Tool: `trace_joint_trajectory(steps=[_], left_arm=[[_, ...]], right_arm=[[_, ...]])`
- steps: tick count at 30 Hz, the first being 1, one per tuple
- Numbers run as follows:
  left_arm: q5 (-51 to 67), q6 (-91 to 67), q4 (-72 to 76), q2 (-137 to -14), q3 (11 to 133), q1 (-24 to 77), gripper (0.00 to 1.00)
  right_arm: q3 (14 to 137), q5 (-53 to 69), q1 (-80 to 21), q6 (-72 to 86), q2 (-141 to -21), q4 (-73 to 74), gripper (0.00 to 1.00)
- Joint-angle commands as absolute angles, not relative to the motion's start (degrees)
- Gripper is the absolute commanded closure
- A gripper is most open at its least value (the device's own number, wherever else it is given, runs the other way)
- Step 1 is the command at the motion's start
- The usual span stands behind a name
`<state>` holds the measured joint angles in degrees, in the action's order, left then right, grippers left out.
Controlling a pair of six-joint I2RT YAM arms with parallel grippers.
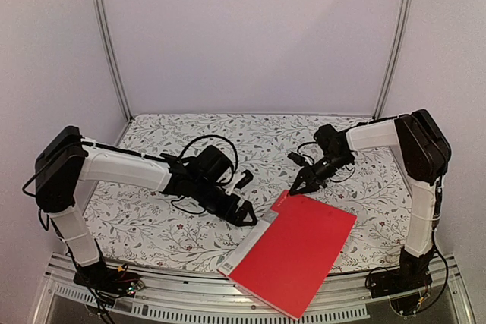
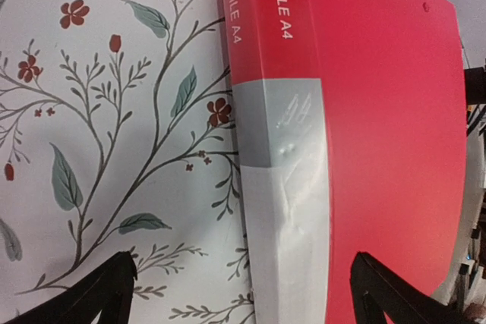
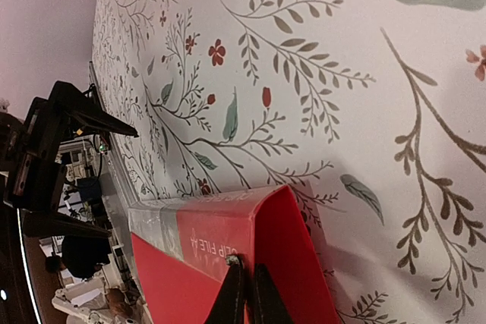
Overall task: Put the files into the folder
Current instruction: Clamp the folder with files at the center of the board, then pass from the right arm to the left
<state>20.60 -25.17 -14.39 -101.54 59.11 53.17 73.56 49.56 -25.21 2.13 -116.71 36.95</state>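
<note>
rail (image 1: 190,291): metal strip along the near table edge, carrying both arm bases.
folder (image 1: 300,252): red and closed, lying skewed on the near right part of the table; its near corner juts past the table edge over the rail. white lettering on the cover reads "clip file a4".
label strip (image 2: 285,187): pale band along the spine, on the folder's left side, facing the left arm.
left gripper (image 1: 249,215): jaws wide apart, holding nothing. it hangs just beside the spine; in its wrist view the two black fingers (image 2: 99,294) straddle the strip, one over the cloth, the other over the red cover.
right gripper (image 1: 298,185): at the folder's far corner, fingers (image 3: 235,294) pressed together and clamped on the edge of the red cover; that corner stands a little off the cloth.
cloth (image 1: 152,218): white with grey-green leaves and small red flowers, spread over the table.
wall (image 1: 250,36): plain pale panel between two metal posts at the far edge.
</note>
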Motion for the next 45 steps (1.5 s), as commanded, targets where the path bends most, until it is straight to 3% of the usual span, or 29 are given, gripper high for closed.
trace_joint_trajectory(steps=[1, 16, 24, 28, 33, 36, 38, 45], left_arm=[[21.01, -25.64, -14.95, -102.27, 59.72, 51.32, 0.00], [26.48, -31.86, -8.05, -106.44, 59.73, 43.88, 0.01], [31.93, -31.52, -6.39, -113.78, 64.30, 42.75, 0.10], [35.57, -32.87, -2.54, -115.19, 64.57, 42.54, 0.25], [36.31, -35.79, 2.98, -115.53, 63.94, 41.72, 0.56], [35.21, -36.77, 4.11, -115.42, 63.74, 41.29, 0.74], [34.07, -37.33, 4.75, -114.96, 63.49, 40.95, 0.81], [30.27, -40.75, 6.00, -114.48, 62.94, 36.93, 0.92]], right_arm=[[77.03, 54.25, -25.19, 1.02, -119.14, 37.56, 0.97], [99.76, 56.15, -27.20, -1.26, -131.04, 44.13, 1.00], [107.54, 57.81, -28.29, -2.89, -134.91, 46.30, 1.00], [108.30, 57.53, -28.38, -2.93, -135.35, 46.40, 1.00], [108.38, 55.68, -28.32, -2.91, -135.23, 46.65, 0.96], [108.04, 52.13, -28.30, -2.58, -133.91, 46.76, 0.88], [107.73, 49.71, -27.99, -2.14, -132.57, 46.61, 0.81], [102.68, 39.35, -26.38, 1.72, -123.36, 40.98, 0.49]])
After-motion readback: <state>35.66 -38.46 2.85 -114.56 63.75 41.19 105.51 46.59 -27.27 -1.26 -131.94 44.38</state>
